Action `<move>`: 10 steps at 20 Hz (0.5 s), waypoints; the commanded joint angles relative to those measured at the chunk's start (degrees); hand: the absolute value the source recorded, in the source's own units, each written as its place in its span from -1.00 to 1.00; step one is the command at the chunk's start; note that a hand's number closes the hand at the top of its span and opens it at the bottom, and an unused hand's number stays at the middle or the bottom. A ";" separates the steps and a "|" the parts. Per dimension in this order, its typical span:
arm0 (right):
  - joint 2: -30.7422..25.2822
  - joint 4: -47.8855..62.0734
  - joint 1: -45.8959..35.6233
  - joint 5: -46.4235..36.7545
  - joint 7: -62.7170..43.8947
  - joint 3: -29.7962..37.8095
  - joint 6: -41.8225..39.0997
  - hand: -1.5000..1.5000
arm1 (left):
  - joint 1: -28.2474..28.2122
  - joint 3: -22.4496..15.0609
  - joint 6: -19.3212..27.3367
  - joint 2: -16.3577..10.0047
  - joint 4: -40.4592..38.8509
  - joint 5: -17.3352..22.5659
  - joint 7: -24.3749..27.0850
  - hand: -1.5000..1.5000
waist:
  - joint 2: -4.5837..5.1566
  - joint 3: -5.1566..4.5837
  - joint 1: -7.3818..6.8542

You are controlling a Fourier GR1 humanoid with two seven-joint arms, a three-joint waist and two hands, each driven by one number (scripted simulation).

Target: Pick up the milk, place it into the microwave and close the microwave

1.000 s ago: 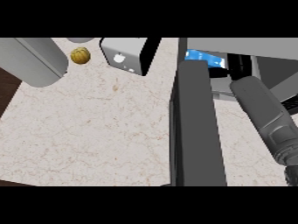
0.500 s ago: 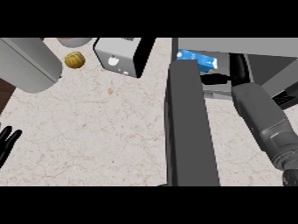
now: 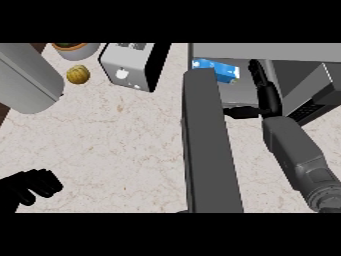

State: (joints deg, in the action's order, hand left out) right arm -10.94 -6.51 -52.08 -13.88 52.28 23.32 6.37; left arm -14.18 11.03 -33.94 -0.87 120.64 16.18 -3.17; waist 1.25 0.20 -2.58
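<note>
The right hand [image 3: 265, 97] reaches inside the open microwave [image 3: 276, 52], fingers straight and released, grasping nothing. Just beside its fingertips, at the cavity's back left, lies the blue-and-white milk carton [image 3: 216, 70], seemingly apart from the hand. The microwave door [image 3: 210, 150] juts out over the middle of the counter [image 3: 114, 140]. Placing looks done; next, the hand must draw clear, then swing the door shut. The left hand [image 3: 18, 191] sits at the counter's front left corner; I cannot tell its state.

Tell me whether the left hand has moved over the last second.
Yes. The left hand has come in rightward from the counter's left edge, over its lower left corner; a second ago almost none of it showed.
</note>
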 commanded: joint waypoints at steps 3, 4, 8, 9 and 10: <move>0.79 -0.81 4.50 2.10 2.41 0.76 -9.73 -1.00 | 1.50 -3.99 0.38 -0.11 -2.30 -1.02 -1.70 1.00 | -0.58 -0.10 1.07; 1.66 -1.13 6.72 2.67 3.90 1.02 -9.87 -1.00 | -1.14 -6.24 2.31 0.84 3.83 0.05 -5.06 1.00 | -0.87 -0.09 1.28; 2.70 -4.14 11.41 2.63 5.15 -0.65 -10.04 -1.00 | -0.97 -13.36 5.93 0.86 -1.11 -5.45 -1.13 1.00 | -1.20 -0.18 2.27; 2.97 -5.71 12.35 2.28 4.67 -1.73 -11.01 -1.00 | 3.66 -13.50 8.50 0.86 -3.58 -6.11 -2.67 1.00 | -1.44 -0.22 3.11; 1.35 -6.01 13.52 2.45 5.10 -1.76 -12.93 -1.00 | 0.38 -16.92 7.79 0.87 -3.81 -8.08 0.19 1.00 | -1.37 -0.21 2.79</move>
State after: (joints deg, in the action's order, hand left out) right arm -9.11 -10.26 -42.78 -11.72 55.19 22.57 -3.22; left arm -13.36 -0.39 -28.16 -0.13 119.15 11.37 -4.99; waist 0.16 0.04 -0.41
